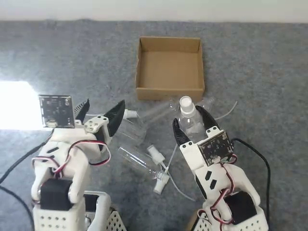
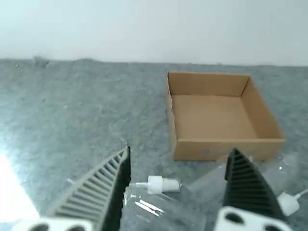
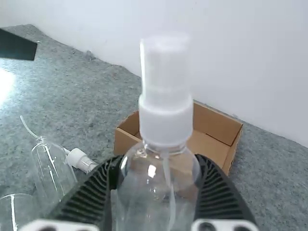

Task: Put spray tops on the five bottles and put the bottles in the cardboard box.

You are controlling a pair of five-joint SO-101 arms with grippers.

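Bottle (image 3: 159, 187) with spray top (image 3: 165, 96) is clamped between right gripper (image 3: 159, 166) fingers. Keep it upright and release over cardboard box (image 3: 127, 137) beyond the fingertips. Left gripper (image 2: 181, 154) fingers are spread, holding nothing.

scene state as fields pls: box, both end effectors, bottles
cardboard box: empty, opening up
right end effector: shut on upright bottle, its spray top fitted, just in front of the box
left end effector: open, above lying bottle
table: more clear bottles lying down, loose spray top with tube
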